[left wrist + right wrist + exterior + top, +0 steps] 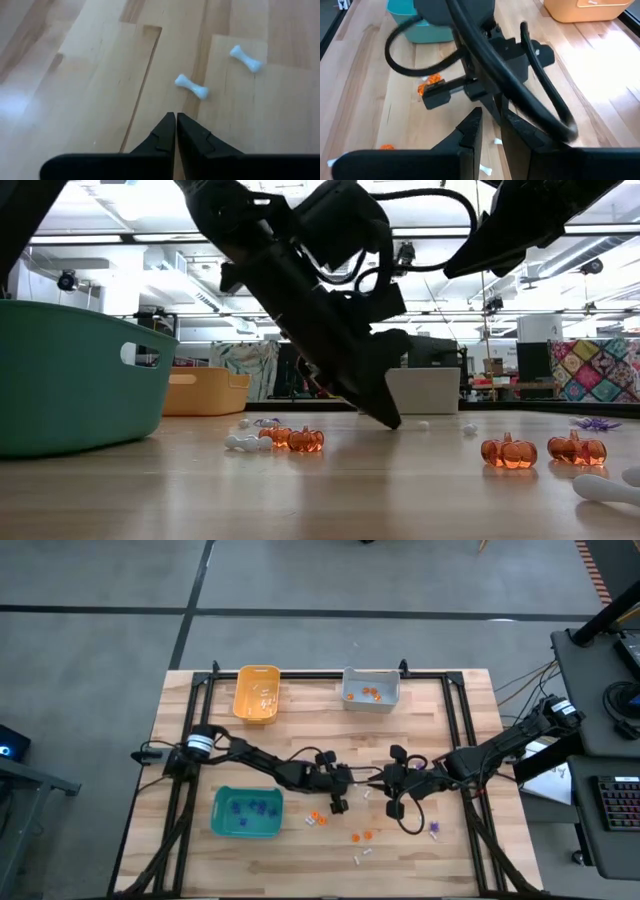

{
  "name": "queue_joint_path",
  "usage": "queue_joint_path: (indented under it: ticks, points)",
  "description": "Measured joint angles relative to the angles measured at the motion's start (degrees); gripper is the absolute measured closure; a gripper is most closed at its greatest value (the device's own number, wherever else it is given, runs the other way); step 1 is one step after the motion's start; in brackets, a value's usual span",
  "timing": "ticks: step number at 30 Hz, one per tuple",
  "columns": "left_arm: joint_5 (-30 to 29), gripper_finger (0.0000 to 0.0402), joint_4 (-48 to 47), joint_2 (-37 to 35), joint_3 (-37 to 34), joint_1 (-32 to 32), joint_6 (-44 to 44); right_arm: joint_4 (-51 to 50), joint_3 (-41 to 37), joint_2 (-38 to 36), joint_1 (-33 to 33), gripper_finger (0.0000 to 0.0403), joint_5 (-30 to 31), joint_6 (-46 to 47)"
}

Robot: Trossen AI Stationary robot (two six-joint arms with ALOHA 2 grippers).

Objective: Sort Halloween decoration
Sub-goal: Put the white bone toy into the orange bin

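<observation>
Your left gripper (176,131), jaws pinched shut on nothing, crowds the right gripper (490,127), whose jaws stand narrowly apart, holding nothing visible. Small white bone-shaped trinkets (191,86) lie on the table (450,850) just beyond the left tips, orange pumpkins (508,451) nearby.

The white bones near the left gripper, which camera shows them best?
The left wrist view: two white bones lie clear on the bare wood just ahead of the shut left gripper. From overhead they are specks; the low view shows only small white bits; the right wrist view glimpses white bits past the arm.
</observation>
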Motion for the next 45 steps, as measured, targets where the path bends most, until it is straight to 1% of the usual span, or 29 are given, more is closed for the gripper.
queue_joint_path:
  ticks: [3, 5, 7, 10, 13, 16, 18, 21, 25, 30, 38, 45]
  points:
    - [0.96, 0.04, 2.57, -1.12, -0.14, -0.29, -1.15, 0.01, 0.0, -0.01, -0.02, 0.0344, 0.0, -0.04]
    - [1.81, 0.0392, 5.46, -1.27, -0.14, -0.68, -1.3, 0.11, 0.0, -0.01, -0.02, 0.0344, 0.01, -0.35]
    - [2.22, 0.0376, 8.17, -0.52, -0.05, -0.92, -1.57, 0.33, 0.0, 0.0, -0.02, 0.0344, 0.02, -0.39]
    - [1.98, 0.0344, 8.33, 0.91, -0.07, -0.87, -4.6, 0.43, 0.0, -0.01, -0.01, 0.0344, 0.02, -0.39]
    - [0.26, 0.0309, 8.15, 2.26, -0.07, -0.72, -7.34, 0.5, 0.0, 0.0, -0.02, 0.0344, 0.02, -0.39]
    - [-0.93, 0.0282, 8.58, 2.9, -0.07, -0.76, -7.76, 0.48, 0.0, -0.02, -0.02, 0.0344, 0.0, -0.37]
    - [-1.12, 0.0269, 9.11, 3.09, -0.07, -0.79, -7.71, 0.49, 0.0, 0.0, -0.02, 0.0344, 0.0, -0.38]
    - [-1.25, 0.0259, 9.5, 3.16, -0.07, -0.76, -7.62, 0.48, 0.0, -0.02, -0.02, 0.0344, 0.02, -0.34]
    - [-1.32, 0.0258, 9.5, 3.16, -0.07, -0.66, -7.59, 0.44, 0.0, -0.01, -0.02, 0.0344, 0.02, -0.37]
    - [-4.27, 0.0266, 9.58, 3.16, -0.27, -0.5, -7.53, 0.44, 0.0, 0.0, -0.02, 0.0344, 0.02, -0.37]
    - [-4.33, 0.0308, 11.31, 4.08, -0.52, -0.24, -7.31, 0.46, 0.0, -0.01, -0.02, 0.0344, 0.04, -0.39]
    - [-2.61, 0.0343, 12.42, 5.11, -0.22, -0.13, -7.24, 0.42, -0.04, -0.02, -0.01, 0.0344, 0.04, -0.32]
